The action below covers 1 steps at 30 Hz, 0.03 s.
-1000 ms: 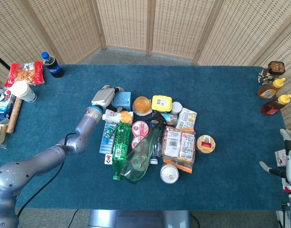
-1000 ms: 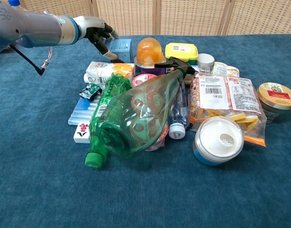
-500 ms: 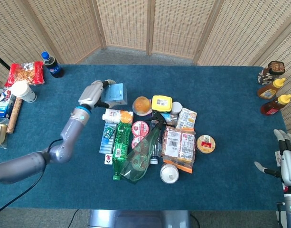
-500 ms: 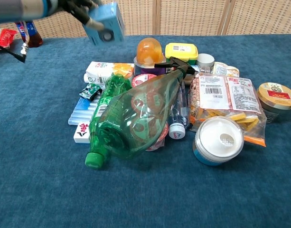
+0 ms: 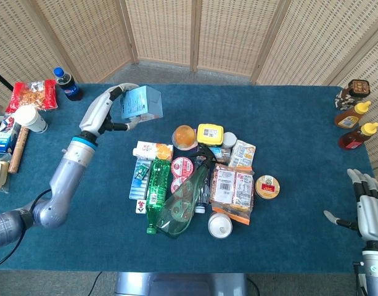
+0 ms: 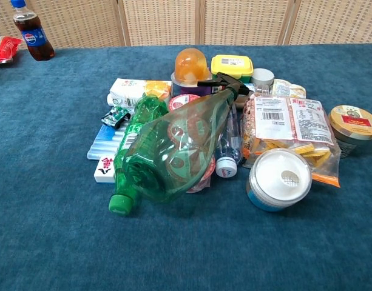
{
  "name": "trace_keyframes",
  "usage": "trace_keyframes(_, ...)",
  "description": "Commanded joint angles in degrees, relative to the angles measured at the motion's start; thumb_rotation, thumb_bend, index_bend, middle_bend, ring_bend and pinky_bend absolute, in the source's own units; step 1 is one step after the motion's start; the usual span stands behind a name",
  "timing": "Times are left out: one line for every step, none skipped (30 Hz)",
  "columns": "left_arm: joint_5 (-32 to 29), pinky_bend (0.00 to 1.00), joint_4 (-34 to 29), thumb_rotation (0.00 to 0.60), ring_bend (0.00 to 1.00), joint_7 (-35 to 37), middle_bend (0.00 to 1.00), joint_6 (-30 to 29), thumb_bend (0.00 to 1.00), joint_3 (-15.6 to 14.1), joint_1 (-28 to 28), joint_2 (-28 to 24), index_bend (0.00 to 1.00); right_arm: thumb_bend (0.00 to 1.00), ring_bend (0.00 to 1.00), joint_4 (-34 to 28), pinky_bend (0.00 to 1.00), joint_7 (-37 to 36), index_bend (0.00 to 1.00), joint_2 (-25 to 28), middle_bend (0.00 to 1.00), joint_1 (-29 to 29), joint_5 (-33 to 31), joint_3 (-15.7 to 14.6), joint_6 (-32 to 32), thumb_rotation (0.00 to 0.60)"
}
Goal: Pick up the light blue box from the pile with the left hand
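In the head view my left hand (image 5: pixel 110 106) holds the light blue box (image 5: pixel 141 103) in the air, above and to the left of the pile (image 5: pixel 198 179). The box is well clear of the table and tilted. The chest view shows neither the box nor the left hand; the pile, the cola bottle and the red bag are there. My right hand (image 5: pixel 369 211) hangs at the table's right front corner with fingers spread and nothing in it.
The pile includes a green bottle (image 5: pixel 156 192), an orange lid (image 5: pixel 184 135), a yellow tub (image 5: pixel 210 134) and a snack packet (image 5: pixel 232 187). A cola bottle (image 5: pixel 68 84), red bag (image 5: pixel 31 94) and cup (image 5: pixel 29 118) stand far left. Sauce bottles (image 5: pixel 354 123) stand far right.
My left hand has lifted the light blue box off the pile and carried it up and to the left, out of the chest view. The right hand has shifted slightly.
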<state>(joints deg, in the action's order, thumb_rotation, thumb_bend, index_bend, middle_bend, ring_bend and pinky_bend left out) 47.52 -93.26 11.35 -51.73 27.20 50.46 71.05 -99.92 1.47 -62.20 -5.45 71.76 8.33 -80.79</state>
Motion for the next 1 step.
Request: trace_keyframes(0.19,0.11,-0.16,0.600,0.58,0.23,0.45,0.08,0.48,0.04,-0.12,0.02,0.47,0.00,0.00,0.15,0.00,-0.04,0.00,0.04,0.00,-0.09,-0.07,0.05,0.23,0.553)
